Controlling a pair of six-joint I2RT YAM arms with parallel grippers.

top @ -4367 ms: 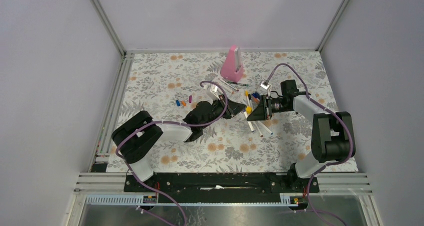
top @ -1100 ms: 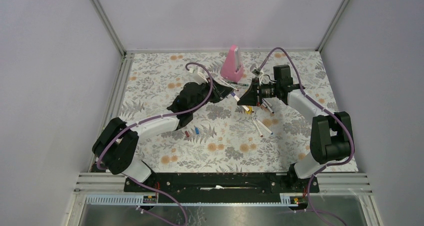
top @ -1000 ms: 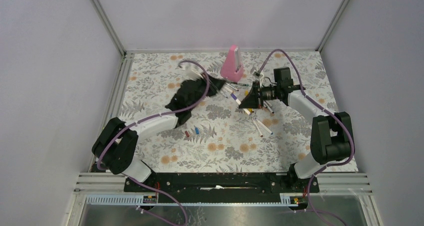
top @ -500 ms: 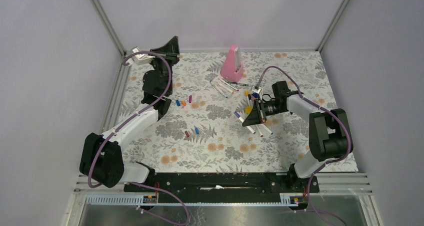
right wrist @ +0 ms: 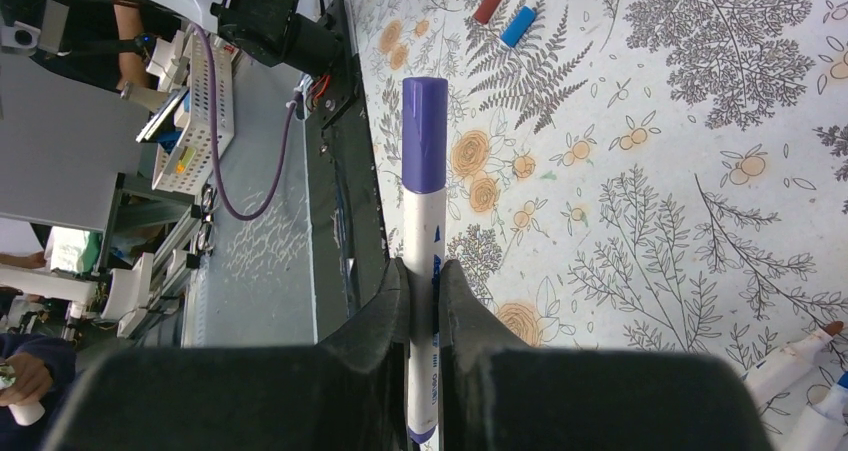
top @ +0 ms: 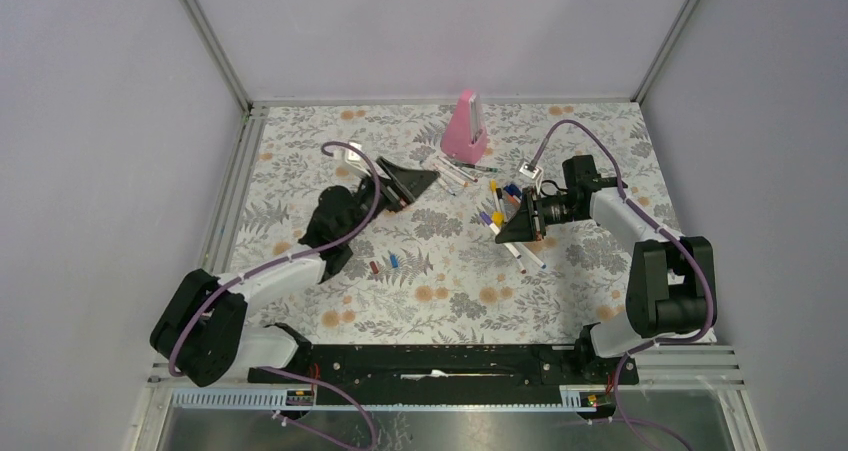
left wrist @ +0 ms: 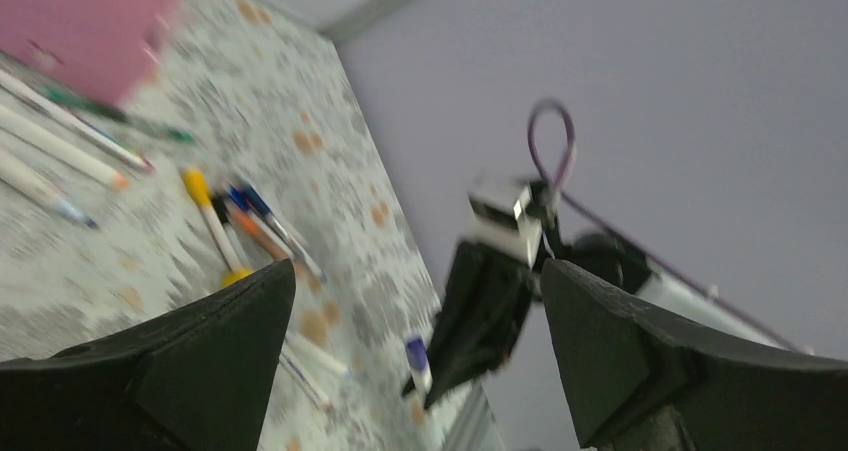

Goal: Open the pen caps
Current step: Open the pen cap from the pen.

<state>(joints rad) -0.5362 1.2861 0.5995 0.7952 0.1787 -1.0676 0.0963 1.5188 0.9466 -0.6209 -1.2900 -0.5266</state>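
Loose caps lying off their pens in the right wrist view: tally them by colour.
red cap: 1
blue cap: 1
Total: 2 loose. The purple cap sits on the pen clamped in the right fingers, so it is not counted.

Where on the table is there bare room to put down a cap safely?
The cloth between the red cap, the blue cap and the near edge is bare; so is the far-left corner. It is crowded from the pink wedge to the right gripper, which holds a purple-capped marker, where other markers lie.
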